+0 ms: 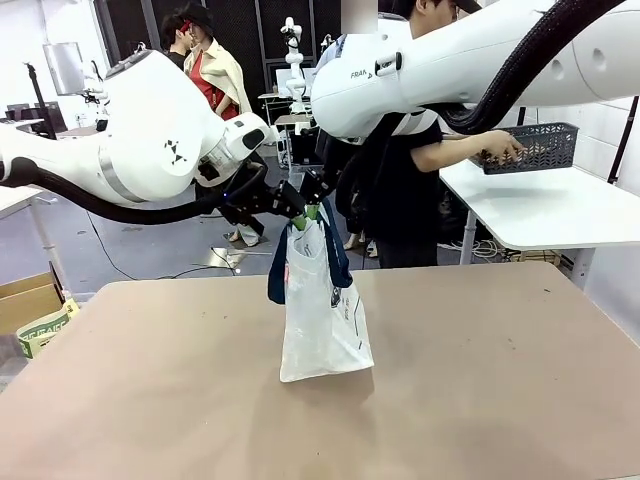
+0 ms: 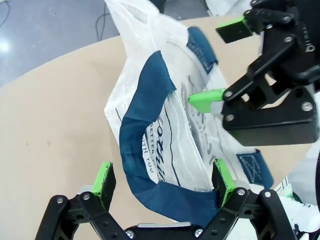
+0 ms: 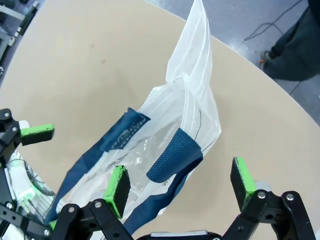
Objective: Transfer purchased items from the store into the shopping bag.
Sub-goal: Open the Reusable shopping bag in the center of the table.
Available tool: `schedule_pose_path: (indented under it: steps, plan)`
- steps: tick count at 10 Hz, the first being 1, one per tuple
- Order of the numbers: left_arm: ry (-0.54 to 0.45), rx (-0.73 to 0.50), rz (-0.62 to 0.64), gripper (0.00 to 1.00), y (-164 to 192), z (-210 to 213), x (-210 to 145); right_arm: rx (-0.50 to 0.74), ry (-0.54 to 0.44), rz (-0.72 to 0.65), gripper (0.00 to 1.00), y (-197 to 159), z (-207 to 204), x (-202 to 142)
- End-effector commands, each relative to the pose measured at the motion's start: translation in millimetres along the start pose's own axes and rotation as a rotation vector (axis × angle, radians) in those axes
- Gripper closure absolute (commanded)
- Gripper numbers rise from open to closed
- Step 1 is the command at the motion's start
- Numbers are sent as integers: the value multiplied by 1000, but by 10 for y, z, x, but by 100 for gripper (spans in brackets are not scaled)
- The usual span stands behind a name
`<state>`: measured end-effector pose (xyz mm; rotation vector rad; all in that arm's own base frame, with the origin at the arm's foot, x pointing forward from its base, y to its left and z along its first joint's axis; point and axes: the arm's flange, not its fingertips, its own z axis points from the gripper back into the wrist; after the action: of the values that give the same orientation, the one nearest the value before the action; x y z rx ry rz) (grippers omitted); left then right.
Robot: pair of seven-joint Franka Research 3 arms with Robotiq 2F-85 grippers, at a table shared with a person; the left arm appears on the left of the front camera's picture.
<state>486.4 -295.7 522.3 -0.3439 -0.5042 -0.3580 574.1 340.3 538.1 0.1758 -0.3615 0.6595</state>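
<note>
One shopping bag (image 1: 322, 325) stands upright at the middle of the tan table (image 1: 140, 390), with its base on the tabletop and its mouth drawn up to where two grippers meet just above the frame's centre. Two navy handles (image 1: 277, 270) hang from its top, one down each face

In the left wrist view the left gripper (image 2: 164, 179) has its jaws spread wide, and one handle loops between its two green pads (image 2: 105, 179), the right-hand pad touching the strap. In the right wrist view the right gripper (image 3: 180, 180) is likewise spread wide, with the other handle and the bag's clear edge lying between its fingers

At the upper right of the front view one person has one hand (image 1: 500, 148) in one dark grey mesh basket (image 1: 545, 145) on a white side table (image 1: 540, 215); its contents cannot be made out
</note>
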Motion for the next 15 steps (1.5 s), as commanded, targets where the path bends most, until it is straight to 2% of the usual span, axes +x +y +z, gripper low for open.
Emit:
schedule_pose_path:
  steps: [1, 3, 4, 6, 7, 10, 12, 15]
  plan:
    - [64, 22, 33, 0, 5, -29, -1, -43, 34, -17, 0, 33, -2, -56]
    - [83, 31, 16, 0, 25, -17, -20, -80, 65, 13, 0, 36, -39, -116]
    - [53, 10, 11, 0, 48, -68, -52, -89, 69, 56, 0, 34, -77, -163]
    - [53, 10, 11, 0, 48, -68, -52, -70, 27, 177, 0, 56, -143, -233]
    - [53, 10, 11, 0, 48, -68, -52, 29, -34, 254, 0, 94, -152, -278]
    - [60, 45, -3, 59, 57, -66, -84, 147, 20, 167, 59, 200, -144, -373]
    - [51, 49, -1, 99, 80, -56, -109, 92, 61, 161, 97, 166, -108, -481]
    - [39, 51, -22, 100, 91, -14, -132, 38, 59, 102, 100, -13, -59, -558]
